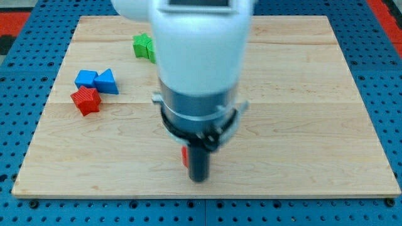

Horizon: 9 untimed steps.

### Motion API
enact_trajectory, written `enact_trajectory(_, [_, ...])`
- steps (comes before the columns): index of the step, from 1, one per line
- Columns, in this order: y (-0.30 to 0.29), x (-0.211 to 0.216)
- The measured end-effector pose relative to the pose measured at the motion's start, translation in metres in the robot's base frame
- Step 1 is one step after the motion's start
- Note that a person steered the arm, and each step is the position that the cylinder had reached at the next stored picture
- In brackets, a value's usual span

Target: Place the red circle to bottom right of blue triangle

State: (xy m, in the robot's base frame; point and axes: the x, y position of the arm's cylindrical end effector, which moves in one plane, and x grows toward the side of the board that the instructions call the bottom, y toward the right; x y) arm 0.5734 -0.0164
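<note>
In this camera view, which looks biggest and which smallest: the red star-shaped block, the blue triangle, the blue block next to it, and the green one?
1. Red star: looks biggest, ahead of the blue triangle.
2. Blue block: slightly smaller.
3. Green block: looks smallest, but the arm hides part of it, and it lies farther up the board, so this is unsure.

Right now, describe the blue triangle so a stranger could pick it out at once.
Start at the wooden board and go to its left edge, where three small blocks cluster. The blue triangle block is the rightmost, touching a blue cube-like block and above a red star-like block. Its peaked top sets it apart.
</note>
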Motion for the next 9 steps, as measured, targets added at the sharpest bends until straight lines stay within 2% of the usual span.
enact_trajectory(1, [-0.006,-0.081])
enact_trajectory(2, [0.019,-0.089])
enact_trajectory(3, [0.028,-0.134])
enact_trajectory(4, [-0.023,-0.143])
enact_trajectory(5, [0.022,-0.132])
enact_trajectory(6, [-0.005,-0.102])
enact_trajectory(7, [-0.075,-0.135])
enact_trajectory(9, [-0.097,-0.153])
